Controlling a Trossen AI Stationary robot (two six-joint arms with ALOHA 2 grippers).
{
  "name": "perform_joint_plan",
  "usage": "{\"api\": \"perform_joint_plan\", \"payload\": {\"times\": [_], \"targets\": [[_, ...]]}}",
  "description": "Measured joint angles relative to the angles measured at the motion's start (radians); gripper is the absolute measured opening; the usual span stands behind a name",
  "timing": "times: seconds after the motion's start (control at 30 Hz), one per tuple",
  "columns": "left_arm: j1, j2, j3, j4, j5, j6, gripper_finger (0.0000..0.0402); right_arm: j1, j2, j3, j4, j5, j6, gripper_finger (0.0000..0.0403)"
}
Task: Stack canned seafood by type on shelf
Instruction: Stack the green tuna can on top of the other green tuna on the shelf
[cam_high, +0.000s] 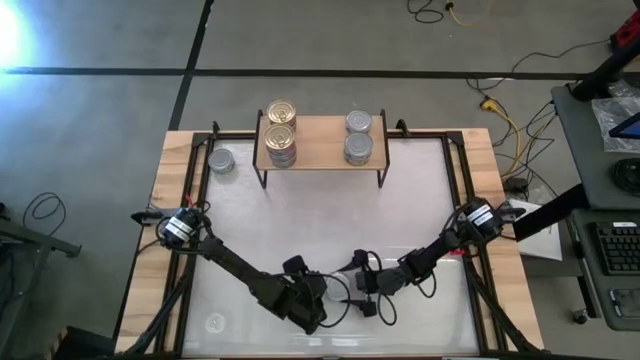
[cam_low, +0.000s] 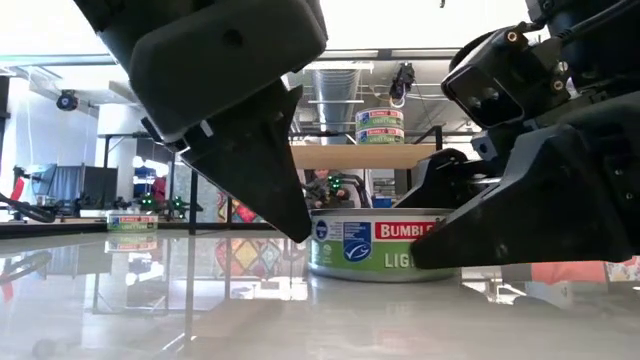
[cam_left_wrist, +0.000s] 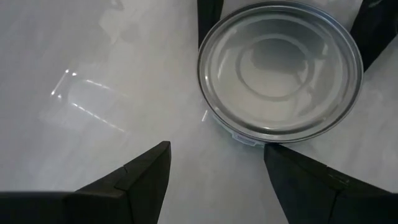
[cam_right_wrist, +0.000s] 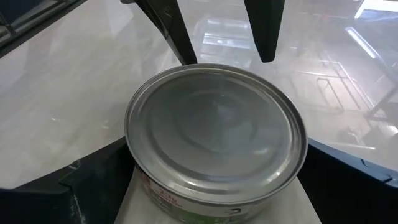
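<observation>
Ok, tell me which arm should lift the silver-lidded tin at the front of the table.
Right. The right gripper straddles the silver-lidded tin, one side on each flank. The left gripper is open but sits short of the tin, so it would probably need to advance first.

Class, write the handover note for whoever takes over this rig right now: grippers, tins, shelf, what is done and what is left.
Left gripper: open, low over the table's front centre, holding nothing; the silver-lidded tin lies just ahead of it.
Right gripper: set around that tin, which stands on the table; grip not confirmed.
Shelf: gold-lidded tins on its left end, silver-lidded tins on its right end.
Done: both kinds sorted on the shelf so far.
Left: this tin, and a loose silver-lidded tin on the table left of the shelf, probably go with the silver ones.
</observation>
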Motion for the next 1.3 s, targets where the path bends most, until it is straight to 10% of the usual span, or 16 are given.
{"api": "perform_joint_plan", "payload": {"times": [0.8,1.3], "targets": [[0.002,-0.012,0.011,-0.119,-0.052,0.006,0.0246,-0.027,-0.010,-0.002,-0.026,-0.014,0.045,0.0361],[0.058,-0.164,0.301,-0.567,-0.059,0.383,0.0229,-0.101,-0.566,-0.023,-0.530,-0.037,-0.096,0.0361]]}}
